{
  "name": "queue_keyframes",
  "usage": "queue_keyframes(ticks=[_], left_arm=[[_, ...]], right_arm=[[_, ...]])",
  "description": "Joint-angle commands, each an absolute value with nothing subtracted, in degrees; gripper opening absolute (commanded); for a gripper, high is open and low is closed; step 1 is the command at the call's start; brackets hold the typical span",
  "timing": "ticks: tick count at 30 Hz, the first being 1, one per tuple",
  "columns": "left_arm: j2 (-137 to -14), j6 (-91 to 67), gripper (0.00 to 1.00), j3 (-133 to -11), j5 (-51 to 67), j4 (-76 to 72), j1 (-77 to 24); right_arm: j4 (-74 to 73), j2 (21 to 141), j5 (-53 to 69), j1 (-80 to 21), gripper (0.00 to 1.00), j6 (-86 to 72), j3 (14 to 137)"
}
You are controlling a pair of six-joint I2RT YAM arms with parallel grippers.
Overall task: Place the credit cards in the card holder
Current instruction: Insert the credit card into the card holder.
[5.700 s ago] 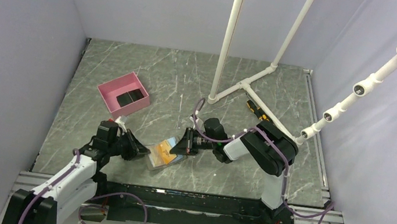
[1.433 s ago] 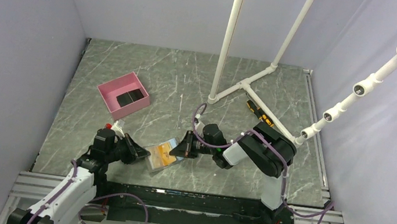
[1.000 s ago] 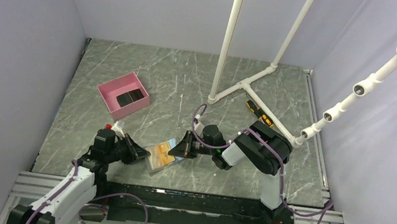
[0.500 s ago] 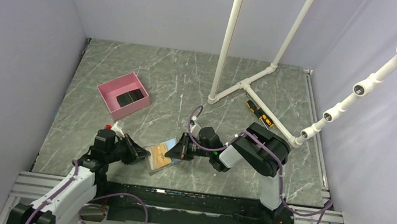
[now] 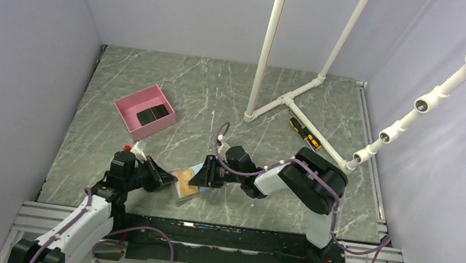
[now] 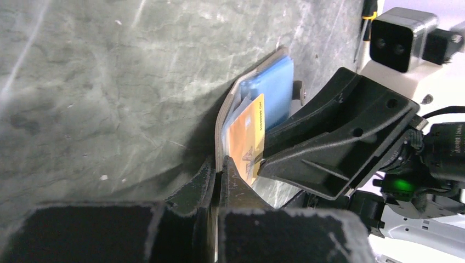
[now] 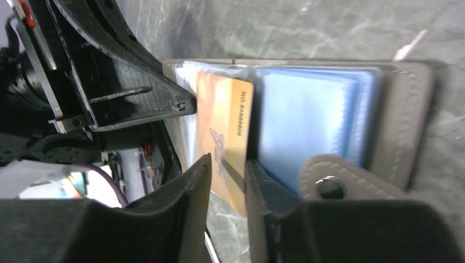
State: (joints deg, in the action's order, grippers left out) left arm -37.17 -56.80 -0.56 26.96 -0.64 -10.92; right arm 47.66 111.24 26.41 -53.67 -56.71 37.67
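The grey card holder [image 5: 189, 191] lies open near the front edge, its light blue lining [image 7: 307, 115] showing. My left gripper [image 6: 219, 164] is shut on the holder's grey left flap [image 6: 226, 118]. An orange credit card [image 7: 225, 120] stands partly tucked into a sleeve of the holder. My right gripper [image 7: 227, 161] reaches in from the right, its jaws slightly apart on either side of the card's outer edge. In the top view my right gripper [image 5: 202, 173] covers only the right part of the holder. Two black pieces lie side by side in the pink box.
The pink open box [image 5: 130, 109] sits behind and left of the holder. A white pipe frame [image 5: 288, 98] stands at the back, with a yellow-and-black screwdriver [image 5: 304, 132] beside it. The holder's snap tab [image 7: 329, 178] sticks out next to my right finger.
My right gripper has moved left toward the left gripper, carrying the orange card deeper into the holder. Its jaws, shut on the card before, now stand apart. The left gripper has kept still.
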Motion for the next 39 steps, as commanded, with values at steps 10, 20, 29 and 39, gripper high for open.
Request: queue_keyframes(ticks=[10, 20, 29, 39], left_arm=[[-35.23, -56.12, 0.03, -3.11, 27.66, 1.26, -11.07], [-37.6, -57.0, 0.08, -2.75, 28.63, -2.01, -11.07], [-37.91, -57.12, 0.07, -3.12, 29.53, -3.33, -11.07], [-30.58, -55.3, 0.42, -6.61, 25.92, 11.2, -11.07]], right_arm=[[15.66, 100.82, 15.34, -55.78, 0.47, -39.68, 41.48], [24.55, 106.8, 23.63, -56.05, 0.47, -40.77, 45.56], [29.54, 106.56, 28.49, -59.62, 0.45, -39.64, 46.28], [22.87, 102.96, 20.83, -55.72, 0.45, -39.16, 42.73]])
